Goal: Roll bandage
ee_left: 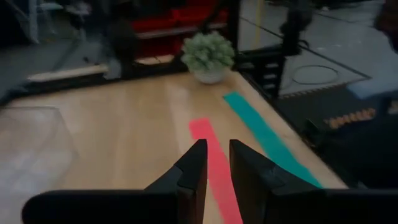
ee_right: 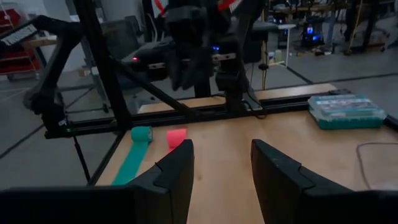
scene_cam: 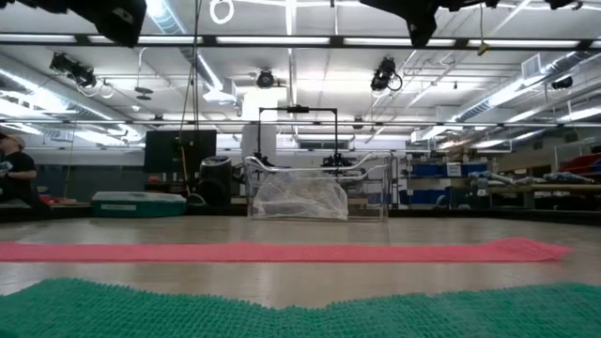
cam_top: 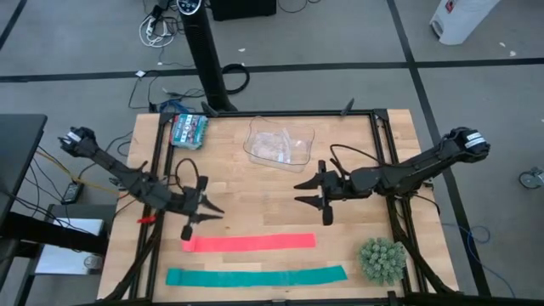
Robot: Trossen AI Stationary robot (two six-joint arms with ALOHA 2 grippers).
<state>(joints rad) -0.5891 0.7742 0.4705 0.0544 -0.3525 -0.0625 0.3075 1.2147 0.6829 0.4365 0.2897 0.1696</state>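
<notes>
The pink-red bandage (cam_top: 249, 242) lies as a long flat strip on the wooden table, near its front; it also shows in the low view (scene_cam: 282, 252). In the right wrist view its left end (ee_right: 176, 137) looks curled up a little. My left gripper (cam_top: 219, 208) hovers above the table just beyond the strip's left part. Its fingers (ee_left: 217, 149) are open by only a narrow gap and point along the strip (ee_left: 214, 158). My right gripper (cam_top: 297, 193) is open and empty (ee_right: 221, 152) above the table's middle, pointing toward the left edge.
A teal-green strip (cam_top: 255, 276) lies parallel to the bandage, nearer the front edge. A clear plastic bin (cam_top: 279, 144) stands at the far middle and a teal box (cam_top: 189, 129) at the far left. A small green plant (cam_top: 381, 259) stands at the near right.
</notes>
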